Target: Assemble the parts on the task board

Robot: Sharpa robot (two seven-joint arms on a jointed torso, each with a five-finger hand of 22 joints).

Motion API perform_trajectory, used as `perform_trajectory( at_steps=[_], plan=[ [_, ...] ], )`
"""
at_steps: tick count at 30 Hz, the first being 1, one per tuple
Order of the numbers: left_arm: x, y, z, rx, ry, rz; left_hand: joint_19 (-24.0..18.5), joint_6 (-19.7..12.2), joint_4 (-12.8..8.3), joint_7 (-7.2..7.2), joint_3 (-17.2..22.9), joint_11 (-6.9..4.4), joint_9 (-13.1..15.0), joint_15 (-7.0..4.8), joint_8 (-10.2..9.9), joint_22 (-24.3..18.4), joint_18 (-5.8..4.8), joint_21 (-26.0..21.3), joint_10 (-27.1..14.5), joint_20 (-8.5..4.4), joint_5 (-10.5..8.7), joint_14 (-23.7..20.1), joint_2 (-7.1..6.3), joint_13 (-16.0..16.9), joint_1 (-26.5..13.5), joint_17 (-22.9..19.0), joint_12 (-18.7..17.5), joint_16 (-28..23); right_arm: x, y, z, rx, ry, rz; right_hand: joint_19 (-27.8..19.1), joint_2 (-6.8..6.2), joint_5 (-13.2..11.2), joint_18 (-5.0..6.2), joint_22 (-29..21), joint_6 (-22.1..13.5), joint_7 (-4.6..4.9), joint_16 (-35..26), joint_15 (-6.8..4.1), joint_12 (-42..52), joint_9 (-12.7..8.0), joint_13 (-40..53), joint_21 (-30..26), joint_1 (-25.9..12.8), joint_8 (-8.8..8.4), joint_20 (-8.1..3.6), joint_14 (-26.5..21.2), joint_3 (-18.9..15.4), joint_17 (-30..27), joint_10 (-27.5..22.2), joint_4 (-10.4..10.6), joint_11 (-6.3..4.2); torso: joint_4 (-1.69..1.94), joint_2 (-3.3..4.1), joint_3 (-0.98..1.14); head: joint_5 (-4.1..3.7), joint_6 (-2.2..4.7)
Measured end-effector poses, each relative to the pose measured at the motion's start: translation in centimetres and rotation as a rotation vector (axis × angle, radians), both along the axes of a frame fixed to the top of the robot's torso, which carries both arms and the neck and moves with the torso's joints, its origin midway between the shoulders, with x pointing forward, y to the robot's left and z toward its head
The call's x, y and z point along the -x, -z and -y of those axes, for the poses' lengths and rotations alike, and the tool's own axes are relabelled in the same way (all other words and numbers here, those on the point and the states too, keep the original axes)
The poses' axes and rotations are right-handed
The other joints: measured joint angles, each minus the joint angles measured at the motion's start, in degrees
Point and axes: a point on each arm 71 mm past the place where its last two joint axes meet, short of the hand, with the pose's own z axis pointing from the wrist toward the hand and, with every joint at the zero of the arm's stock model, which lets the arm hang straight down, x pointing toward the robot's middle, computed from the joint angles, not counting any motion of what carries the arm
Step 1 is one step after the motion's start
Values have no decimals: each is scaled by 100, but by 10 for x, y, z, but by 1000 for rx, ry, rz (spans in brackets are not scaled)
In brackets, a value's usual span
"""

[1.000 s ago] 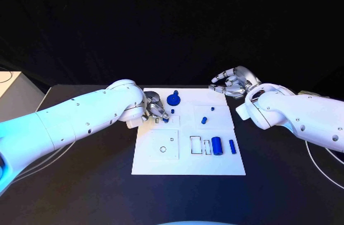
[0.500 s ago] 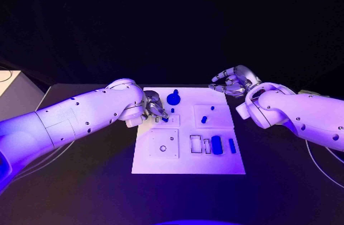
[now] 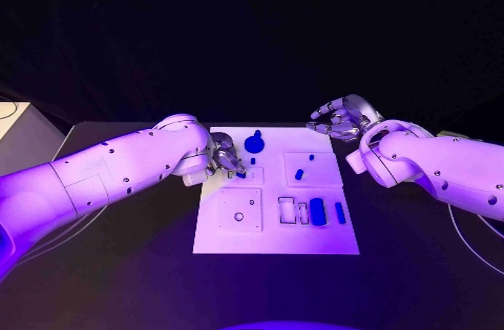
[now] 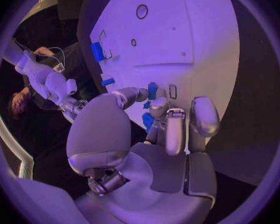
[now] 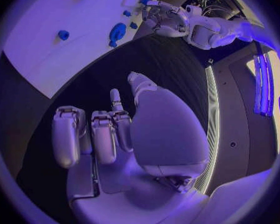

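Showing the left hand [image 3: 227, 162] lowered over the far-left part of the task board [image 3: 275, 242], its fingers gathered round a small blue part [image 3: 240, 175] at their tips. In the left wrist view the fingers [image 4: 175, 129] close on this small blue part [image 4: 149, 120], with a second short blue peg [image 4: 152, 90] just beyond them on the board; the hand appears to pinch the part, though the contact itself is partly hidden. The right hand [image 3: 341, 119] hangs off the board's far-right corner, above the black table [image 3: 420, 272], fingers curled loosely inward and holding nothing. Other parts lie on the board: a large round-headed piece [image 3: 254, 143] at the far edge, a short peg [image 3: 299, 175] in the middle, and a thick cylinder [image 3: 317, 211] beside a slim bar [image 3: 340, 213] near the rectangular recesses. Judged by appearance, the parts are rigid, light and smooth moulded pieces, liable to slip or tip from a loose hold; each is best taken across its sides near mid-length, keeping the end free for seating.
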Motion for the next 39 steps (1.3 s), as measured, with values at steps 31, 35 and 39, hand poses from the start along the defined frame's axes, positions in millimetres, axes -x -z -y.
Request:
perform_trajectory(
  at_steps=[31,35,39],
  plan=[
    [-2,0,3,-4,4,-3,0,53,-80,-11,-80,-27,134,-22,-17,34,0,27,108,0,-30,23,60,39,-61,0,38,34,0,0,0,0,-1,0,0,0,0,0,3,1,-1,0,0,0,-1,0,0,0,0,0,0,0,0,0,0,0,-5,1,3,3,-35],
    [-2,0,4,-6,6,-6,0,53,-103,-12,-103,-36,308,-22,-17,39,1,27,117,0,-42,23,76,79,-78,0,56,34,0,0,-1,0,-2,0,0,0,0,0,3,1,-1,0,0,0,-1,0,0,0,0,0,0,0,0,0,0,0,-5,2,1,-1,-39],
    [-2,0,4,-8,9,-9,0,54,-118,-12,-118,-35,379,-22,-17,48,0,27,157,0,-45,23,81,125,-84,0,88,34,0,0,-1,0,-2,0,0,0,0,0,2,1,-1,0,0,0,-1,0,0,0,0,0,0,0,0,0,0,0,-4,2,1,-4,-47]
  ],
)
